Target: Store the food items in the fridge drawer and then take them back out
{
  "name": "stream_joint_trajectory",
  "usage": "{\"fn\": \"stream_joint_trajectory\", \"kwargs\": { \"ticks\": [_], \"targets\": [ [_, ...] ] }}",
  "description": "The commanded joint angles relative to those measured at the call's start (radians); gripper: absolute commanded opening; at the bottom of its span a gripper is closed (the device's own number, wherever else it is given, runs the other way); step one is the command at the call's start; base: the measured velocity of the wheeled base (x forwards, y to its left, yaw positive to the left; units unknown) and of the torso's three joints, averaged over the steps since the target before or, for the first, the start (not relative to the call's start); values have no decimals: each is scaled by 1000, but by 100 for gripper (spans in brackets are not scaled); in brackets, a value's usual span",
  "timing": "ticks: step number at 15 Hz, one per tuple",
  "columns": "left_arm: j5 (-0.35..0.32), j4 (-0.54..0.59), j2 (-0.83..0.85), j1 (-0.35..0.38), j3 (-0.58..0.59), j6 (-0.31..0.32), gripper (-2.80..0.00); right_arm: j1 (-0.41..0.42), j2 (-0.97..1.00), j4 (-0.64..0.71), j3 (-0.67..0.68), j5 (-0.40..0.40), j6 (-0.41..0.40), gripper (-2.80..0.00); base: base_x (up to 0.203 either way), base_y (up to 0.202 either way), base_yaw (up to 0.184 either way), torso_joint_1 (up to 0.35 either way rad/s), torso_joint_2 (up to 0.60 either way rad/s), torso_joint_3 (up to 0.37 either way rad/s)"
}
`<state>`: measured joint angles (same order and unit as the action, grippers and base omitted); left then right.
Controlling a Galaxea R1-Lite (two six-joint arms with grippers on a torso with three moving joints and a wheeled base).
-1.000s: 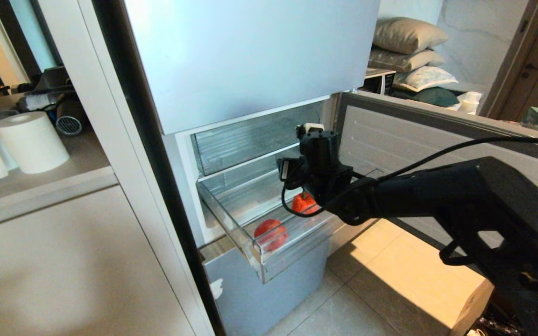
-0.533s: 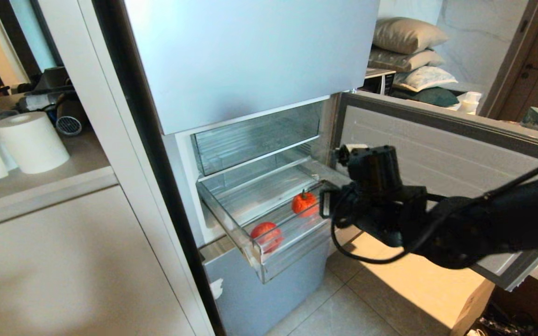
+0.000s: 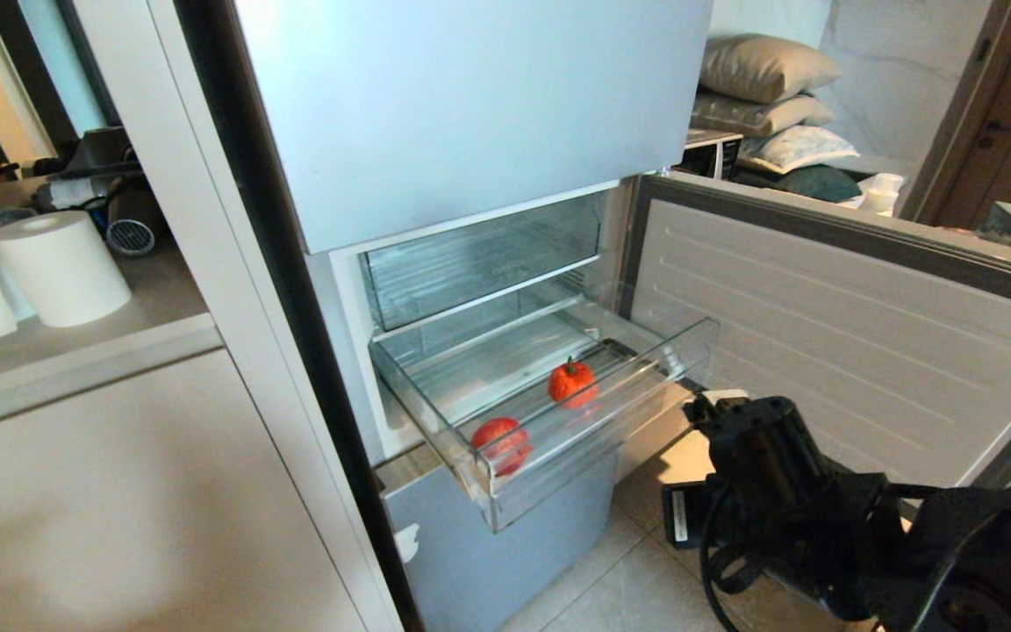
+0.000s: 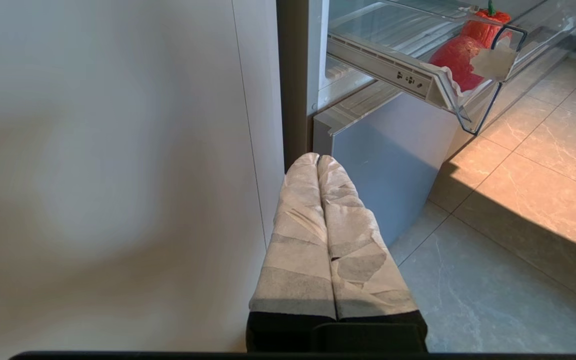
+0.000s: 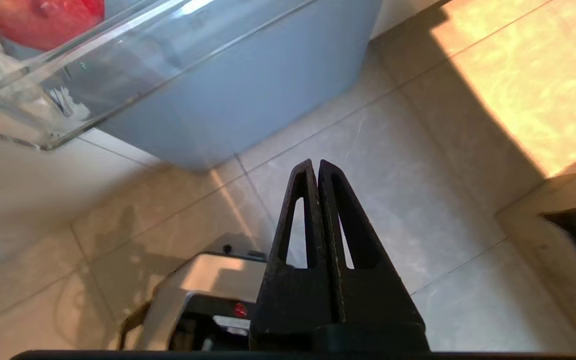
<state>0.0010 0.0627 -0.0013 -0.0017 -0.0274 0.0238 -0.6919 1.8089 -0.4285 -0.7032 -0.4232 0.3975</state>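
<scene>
Head view: my right pincer (image 3: 706, 405) is hanging low beside the fridge drawer (image 3: 593, 439), off its open-door end and below its rim, empty. Two red fruits are sitting in the drawer: the stemmed fruit (image 3: 571, 382) up and inward from my pincer, the front fruit (image 3: 504, 444) further along, against the clear front wall. Drawer is sticking well out of the fridge.

Risk: if I reach back in from below rim height, I could clip the drawer's corner or shove it on its rails. The open fridge door (image 3: 821, 298) is right behind my arm; a wide swing could hit it.

Left wrist view: left pincer (image 4: 318, 160) is parked low by the cabinet, taped fingers pressed together, holding nothing. Drawer is up and ahead of it.

Right wrist view: right pincer fingers (image 5: 340, 210) are fully together, pointing at the floor tiles (image 5: 418, 210). Drawer corner is above and ahead. Going in like this, I could just nudge a round fruit and it could roll on the ribbed floor.
</scene>
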Motion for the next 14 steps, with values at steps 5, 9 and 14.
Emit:
{"fn": "stream_joint_trajectory", "kwargs": {
  "ticks": [5,9,14],
  "targets": [
    [1,0,1,0,0,1,-280,-6,433,-319,-243,-3,-82,-280,0,0,0,0,0,0],
    [1,1,1,0,0,0,-280,-1,628,-340,-694,-18,-106,-280,0,0,0,0,0,0],
    [1,2,1,0,0,1,-280,-21,591,-320,-846,-91,-60,-280,0,0,0,0,0,0]
  ]
}}
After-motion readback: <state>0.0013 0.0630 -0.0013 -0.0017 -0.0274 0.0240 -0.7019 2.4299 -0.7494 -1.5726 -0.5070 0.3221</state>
